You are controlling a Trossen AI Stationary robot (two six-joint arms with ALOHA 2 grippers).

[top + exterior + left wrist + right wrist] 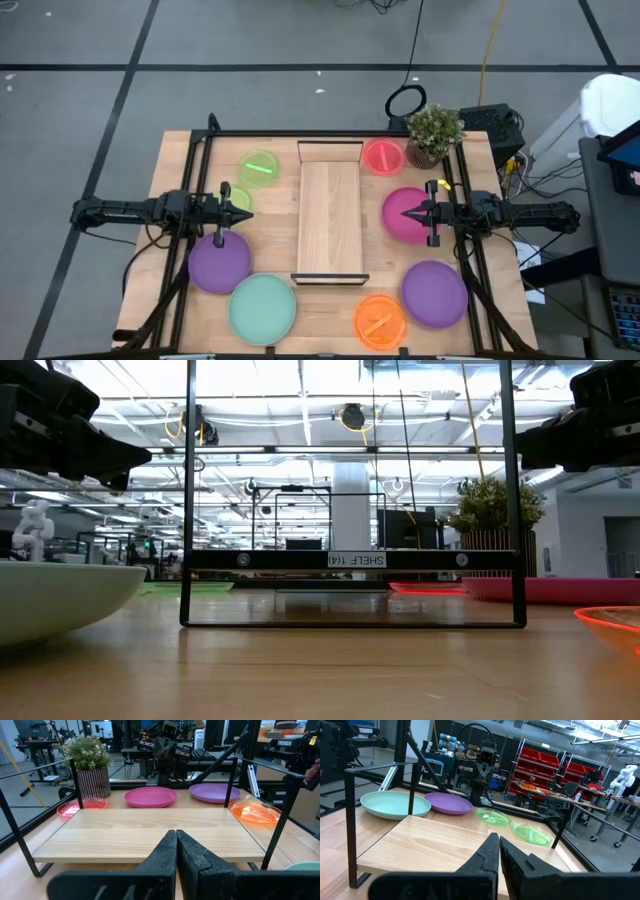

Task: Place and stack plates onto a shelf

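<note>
The shelf point(330, 215) is a long light-wood board with black end frames, standing mid-table with nothing on it. On its left lie two lime-green plates point(260, 167) point(238, 201), a purple plate point(218, 262) and a mint plate point(262, 305). On its right lie a red-pink plate point(383, 156), a magenta plate point(408, 215), a second purple plate point(435, 293) and an orange plate point(379, 320). All rest flat on the tabletop. My left gripper point(176, 851) hovers shut left of the shelf. My right gripper point(498, 852) hovers shut over the magenta plate, facing the shelf.
A potted plant point(435, 130) stands at the table's far right corner, beside the red-pink plate. A black frame point(330, 134) runs round the table's edges. In the low view the shelf's near end frame point(355, 560) stands in the middle, the mint plate point(50, 595) close at the left.
</note>
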